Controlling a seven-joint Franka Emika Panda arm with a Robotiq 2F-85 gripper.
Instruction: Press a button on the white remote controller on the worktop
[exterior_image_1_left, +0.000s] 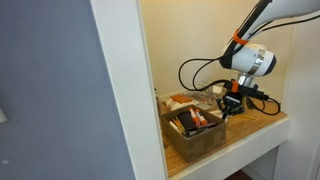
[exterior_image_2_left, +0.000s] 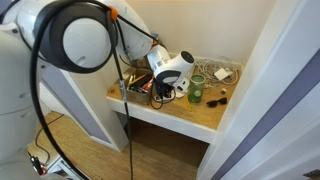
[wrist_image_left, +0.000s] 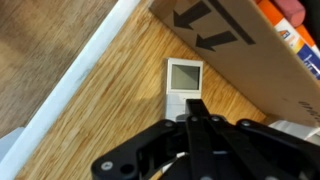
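In an exterior view the gripper (exterior_image_1_left: 229, 106) hangs low beside the box (exterior_image_1_left: 196, 135). In an exterior view it dips over the worktop (exterior_image_2_left: 186, 116). In the wrist view its jaws are pressed together into one poking tip over the remote (wrist_image_left: 184, 80), which lies flat beside the box.

Worktop (exterior_image_1_left: 268, 128): honey wood, thick white front edge.
Brown box (exterior_image_1_left: 197, 138): stands on the wood.
White remote controller (wrist_image_left: 184, 80): flat, just beside the box.
Green glass jar (exterior_image_2_left: 197, 93): upright, apart from the box.
Dark lump (exterior_image_2_left: 217, 99): farther from the box than the jar.
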